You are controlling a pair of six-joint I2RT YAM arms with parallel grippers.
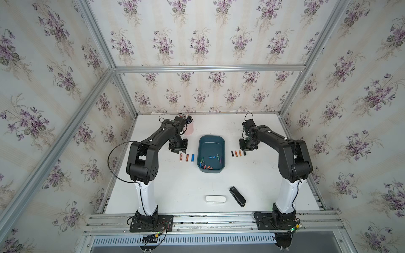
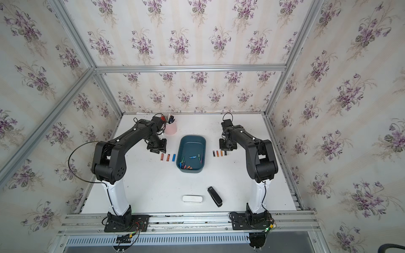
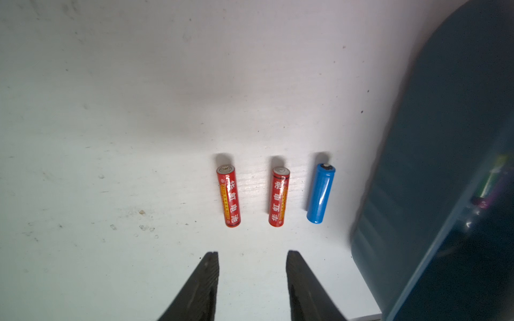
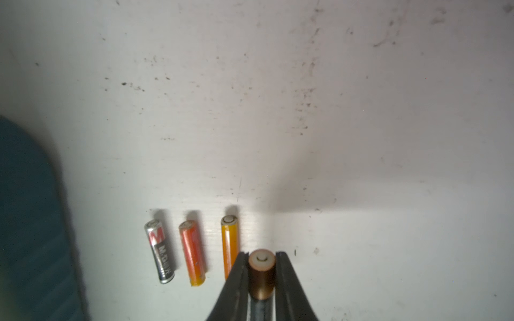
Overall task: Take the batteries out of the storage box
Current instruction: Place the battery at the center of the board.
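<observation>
The dark teal storage box (image 1: 221, 140) (image 2: 202, 140) stands mid-table and holds several batteries: a blue one (image 1: 211, 157), and a mixed heap (image 1: 205, 167) in its near left corner. Left of the box, two red batteries (image 3: 228, 196) (image 3: 279, 196) and a blue battery (image 3: 320, 193) lie in a row on the table. My left gripper (image 3: 252, 252) hovers open and empty just behind that row. Right of the box lie a black-silver battery (image 4: 160, 250), an orange one (image 4: 192, 251) and a yellow one (image 4: 230, 244). My right gripper (image 4: 262, 253) is shut on a copper-and-black battery (image 4: 261, 275) beside the yellow one, low over the table.
A pink cup (image 1: 189, 129) with pens stands at the back, partly hidden by the left arm. A white oblong case (image 1: 215, 199) and a black stapler (image 1: 237, 196) lie near the front edge. The box wall (image 3: 445, 166) is close beside the left gripper.
</observation>
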